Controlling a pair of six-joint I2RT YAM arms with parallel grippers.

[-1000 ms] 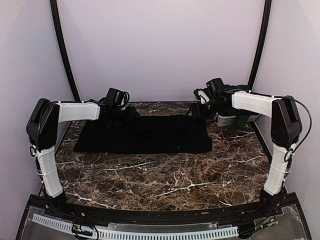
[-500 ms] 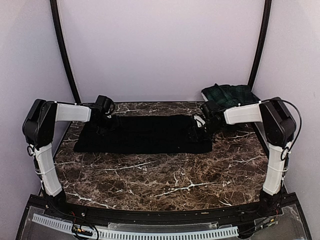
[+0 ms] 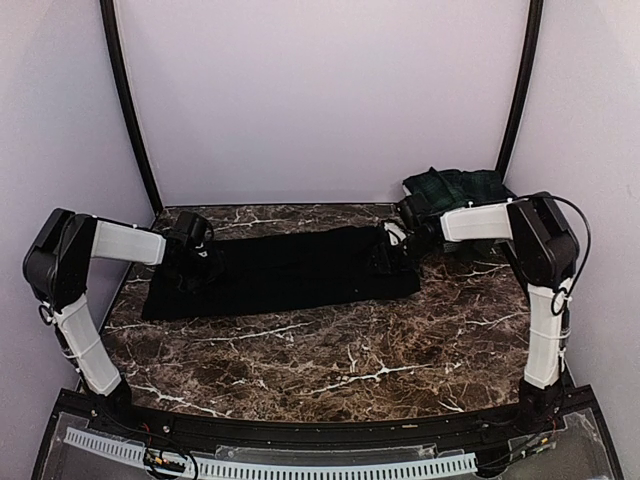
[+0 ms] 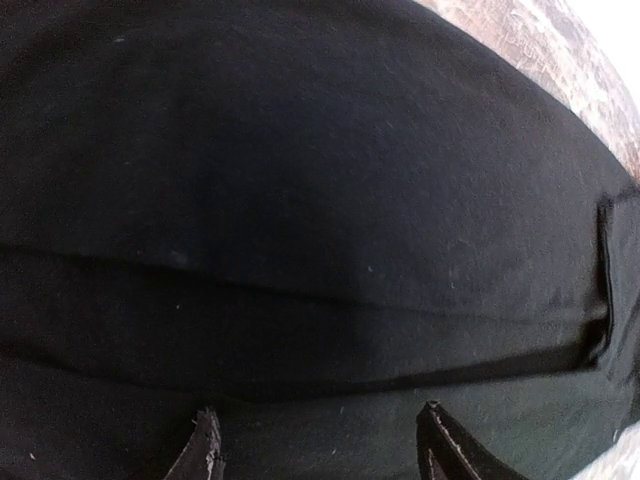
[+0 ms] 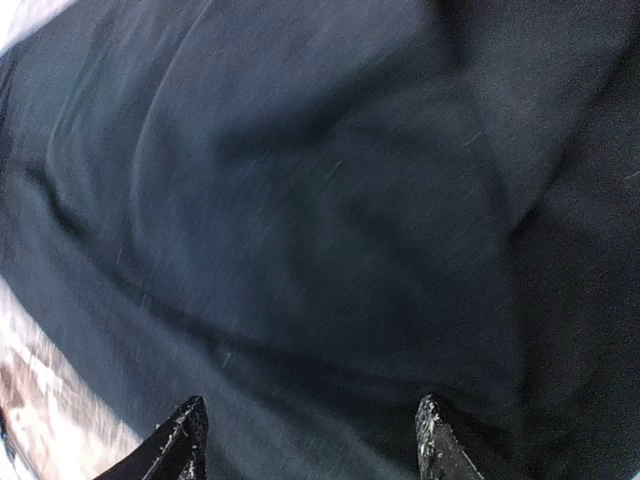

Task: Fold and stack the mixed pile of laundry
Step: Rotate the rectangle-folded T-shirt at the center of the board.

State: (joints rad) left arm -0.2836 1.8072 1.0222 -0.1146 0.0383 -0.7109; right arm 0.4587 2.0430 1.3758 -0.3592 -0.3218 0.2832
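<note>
Though blurred, cloth (image 3: 285,270) seemingly beneath jaws

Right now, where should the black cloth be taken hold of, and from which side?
Probably at its two short ends, near the far corners, coming down from above. The cloth lies flat and spread lengthwise left to right on the table, so only a top pinch on its edges works. The left end effector and right end effector are down, open, on the cloth near those ends.
</note>
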